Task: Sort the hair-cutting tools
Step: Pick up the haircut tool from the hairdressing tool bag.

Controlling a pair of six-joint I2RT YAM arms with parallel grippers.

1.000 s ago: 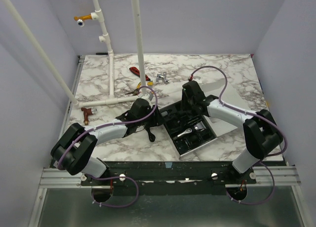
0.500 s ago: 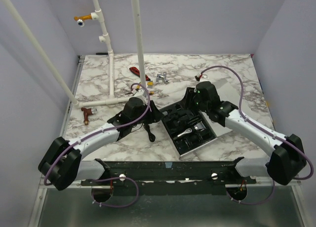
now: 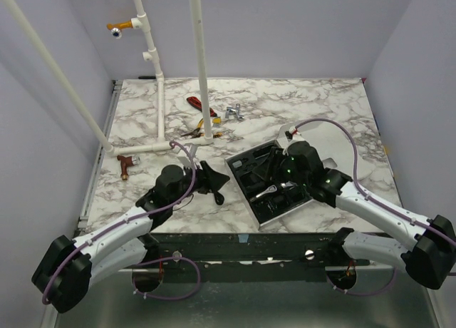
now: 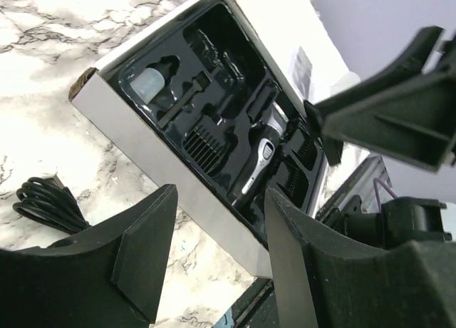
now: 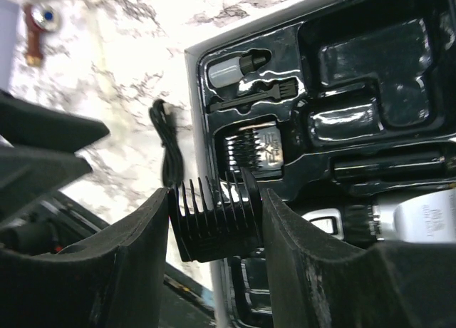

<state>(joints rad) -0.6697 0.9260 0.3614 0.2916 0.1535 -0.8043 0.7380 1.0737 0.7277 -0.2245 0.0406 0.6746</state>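
Observation:
My right gripper [image 5: 217,232] is shut on a black comb-shaped clipper guard [image 5: 217,224] and hangs over the black moulded tray [image 5: 196,114]. In the tray lie the clipper with its silver end [image 5: 420,217], another guard [image 5: 253,146], a small brush [image 5: 249,96] and a little bottle [image 5: 228,71]. My left gripper [image 4: 214,235] stands open with nothing between its fingers [image 4: 142,249], just left of the tray [image 4: 142,139]. In the top view the left gripper [image 3: 217,177] and right gripper [image 3: 272,167] flank the tray [image 3: 253,208].
A coiled black cable [image 3: 218,195] lies on the marble just under the left gripper. A reddish-brown T-piece [image 3: 126,164] sits at the left edge. White pipes [image 3: 160,114] and red and yellow hand tools [image 3: 196,103] stand at the back.
Both arms have risen. The left gripper has slid left off the tray and opened a little wider. The right gripper still holds the guard.

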